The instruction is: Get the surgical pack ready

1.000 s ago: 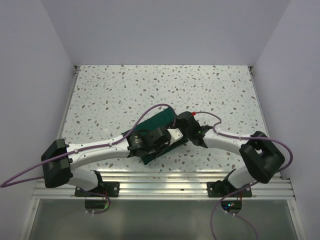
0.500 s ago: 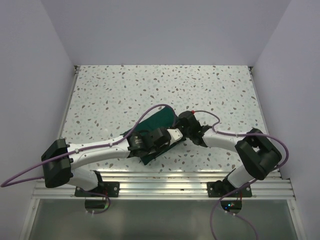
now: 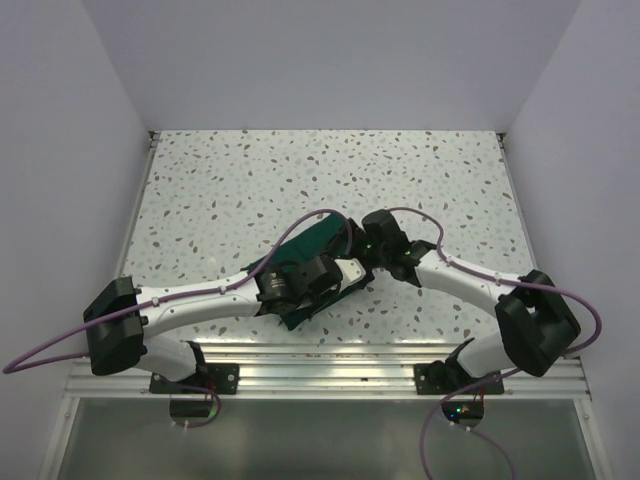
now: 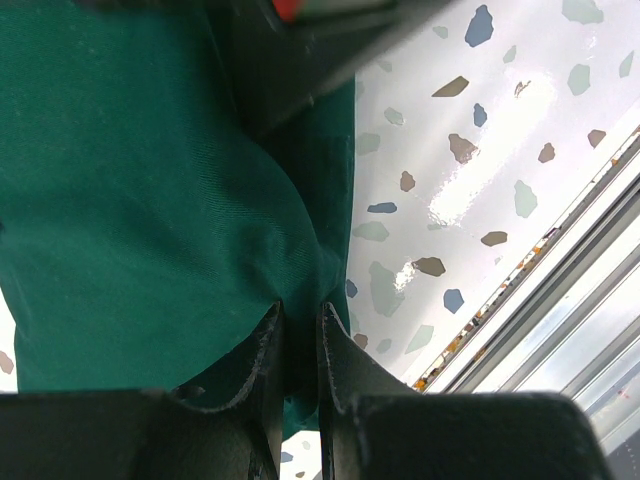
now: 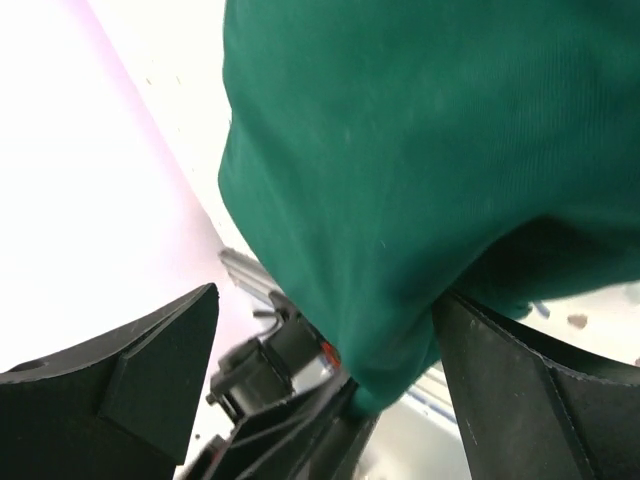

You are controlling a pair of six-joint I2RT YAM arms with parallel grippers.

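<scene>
Tabletop (image 3: 250,170) stretches beyond green cloth (image 4: 130,200); left pincer (image 4: 298,318) pinches its edge.

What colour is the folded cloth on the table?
The cloth is plain dark green, shown best in the left wrist view.

There was one cloth (image 3: 312,245), a single dark green bundle, lying just toward 6 o'clock from the middle of the one table (image 3: 250,180). Two arms were counted: the left arm (image 3: 190,300) reached in from 7 o'clock and the right arm (image 3: 470,285) from 5 o'clock. Each carried one gripper, so two in all, the left gripper (image 4: 300,320) and the right gripper (image 5: 325,310). Each gripper had two fingers (image 4: 250,375), four together. Two purple cables (image 3: 50,351) showed, one trailing out at 8 o'clock, one at 4 o'clock. One metal rail (image 3: 330,375) ran along 6 o'clock. Three walls (image 3: 330,60) stood round the table.
</scene>
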